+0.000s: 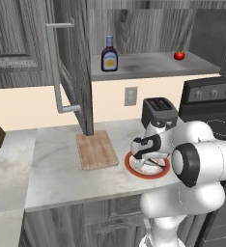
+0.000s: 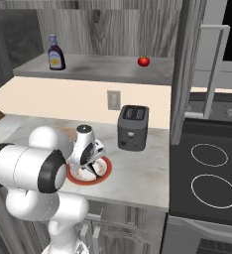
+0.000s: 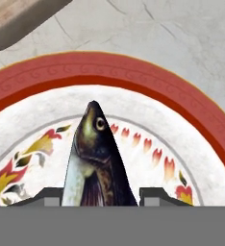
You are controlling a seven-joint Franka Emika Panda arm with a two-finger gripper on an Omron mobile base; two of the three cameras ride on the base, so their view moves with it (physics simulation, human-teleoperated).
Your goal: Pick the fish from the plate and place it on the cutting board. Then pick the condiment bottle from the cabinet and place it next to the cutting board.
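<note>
- Left base view, from its left side across: the cabinet (image 1: 18, 38) door stood swung open with its long bar handle (image 1: 57, 72), and the cutting board (image 1: 96, 149) lay bare on the counter (image 1: 52, 164) just below the door's edge.
- Next to the right, the condiment bottle (image 1: 109, 54) stood upright on the grey shelf (image 1: 148, 65), with a red tomato (image 1: 179, 55) well apart from it at the shelf's far end.
- Below those, the plate (image 1: 134, 169) sat on the counter just beside the board, in front of a dark toaster (image 1: 158, 112), and my gripper (image 1: 151, 163) was down over it.
- Hand view, left to right: my left fingertip (image 3: 49, 196), then the fish (image 3: 96, 158) lying on the plate's white centre with its head pointing away from me, then my right fingertip.
- My fingers sat one on each side of the fish's body, close against it; I could not tell whether they were pinching it.
- Right base view: my gripper (image 2: 90, 171) stood low over the plate (image 2: 104, 174).
</note>
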